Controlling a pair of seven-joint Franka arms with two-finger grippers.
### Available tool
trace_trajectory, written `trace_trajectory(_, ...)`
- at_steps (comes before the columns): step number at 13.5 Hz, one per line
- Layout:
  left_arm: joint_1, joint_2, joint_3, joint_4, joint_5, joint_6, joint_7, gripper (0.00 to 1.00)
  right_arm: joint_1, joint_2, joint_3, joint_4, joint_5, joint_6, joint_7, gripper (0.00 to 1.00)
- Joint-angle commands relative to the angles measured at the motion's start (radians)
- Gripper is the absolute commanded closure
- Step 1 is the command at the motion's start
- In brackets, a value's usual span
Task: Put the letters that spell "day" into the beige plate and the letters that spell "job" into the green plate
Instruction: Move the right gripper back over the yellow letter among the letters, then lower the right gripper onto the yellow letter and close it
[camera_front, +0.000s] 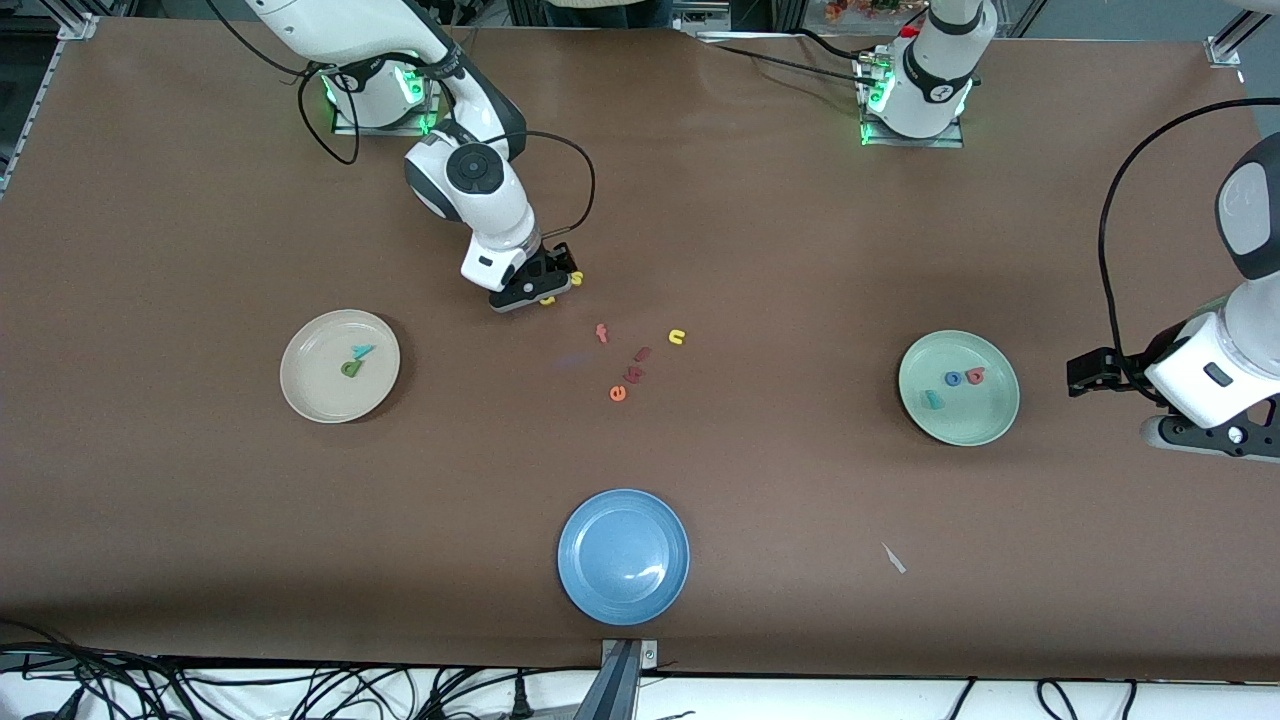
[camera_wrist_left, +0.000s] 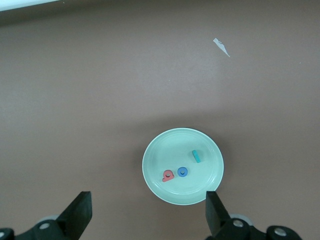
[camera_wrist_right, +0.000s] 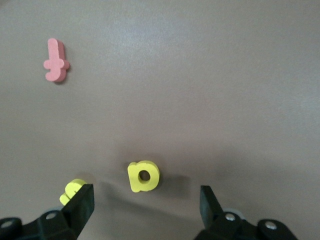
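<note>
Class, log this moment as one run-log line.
right gripper: jaws open over yellow "a" | left gripper: open, waiting | beige plate: "d", "y" | green plate: "j", "o", "b"

Light: bright, even, from overhead.
Shadows: soft, short, beside each plate.
Glare: white sheen in the blue plate.
Focus: sharp in all views.

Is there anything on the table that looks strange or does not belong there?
Yes, one thing: a small pale scrap lies on the bare table, nearer the front camera than the green plate. It looks like litter, not a toy letter. Nothing looks spilled or damaged.
</note>
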Motion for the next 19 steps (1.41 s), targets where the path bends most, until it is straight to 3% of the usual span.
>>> trace_trajectory(1,-0.004,-0.011,-0.002,-0.011,0.018,-0.007,-0.008,0.00,-0.007,0.004,0.006,-0.017,-0.018,0.031,-0.008,0.07)
trace_trajectory(3,-0.004,-0.011,-0.002,-0.011,0.018,-0.007,-0.008,0.00,-0.007,0.015,0.004,-0.017,-0.018,0.038,-0.007,0.08)
trace_trajectory(13,-0.008,-0.011,-0.002,-0.012,0.018,-0.009,-0.012,0.00,-0.007,0.030,0.001,-0.018,-0.019,0.060,-0.007,0.33)
trace_trajectory(19,-0.011,-0.011,-0.002,-0.011,0.018,-0.009,-0.048,0.00,-0.003,0.056,-0.003,-0.008,-0.016,0.089,-0.007,0.35)
